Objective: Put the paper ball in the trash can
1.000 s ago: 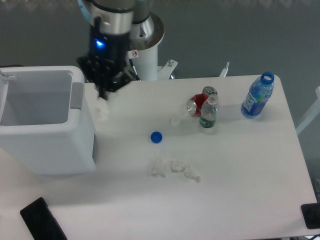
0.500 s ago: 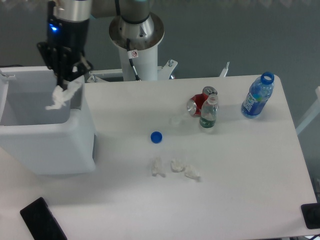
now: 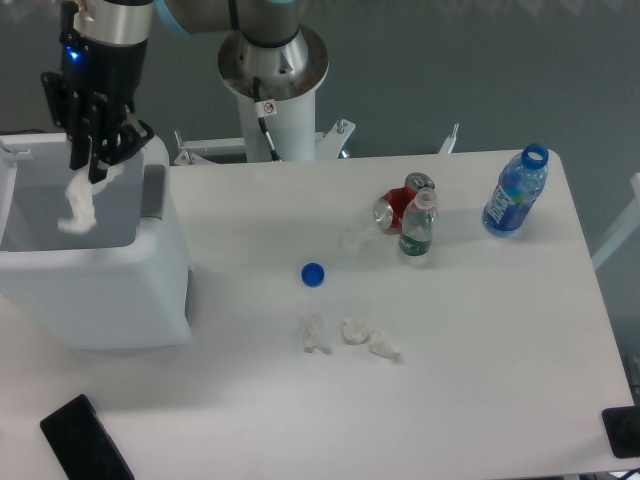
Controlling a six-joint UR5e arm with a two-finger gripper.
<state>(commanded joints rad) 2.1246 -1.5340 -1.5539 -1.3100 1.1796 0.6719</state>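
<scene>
We see our black two-finger hand (image 3: 88,165) poised above the rectangular opening of the large white boxy plastic trash can (image 3: 95,290), which stands at the left end of the white tabletop (image 3: 480,330). The small white crumpled paper ball (image 3: 76,203) hangs directly under the fingertips, its long axis running nearly straight down, its lower end dipping in front of the can's grey inner wall. From this view we cannot tell whether the fingers are clamped on the wad's top or have just parted from it; the wad's top looks to be touching them. What matters for the coming move is that the paper lies straight below the hand and inside the outline of the opening, so we judge a simple release should drop it in. Well apart on the tabletop lie three similar white paper wads (image 3: 348,336) and a blue bottle cap (image 3: 313,273).
</scene>
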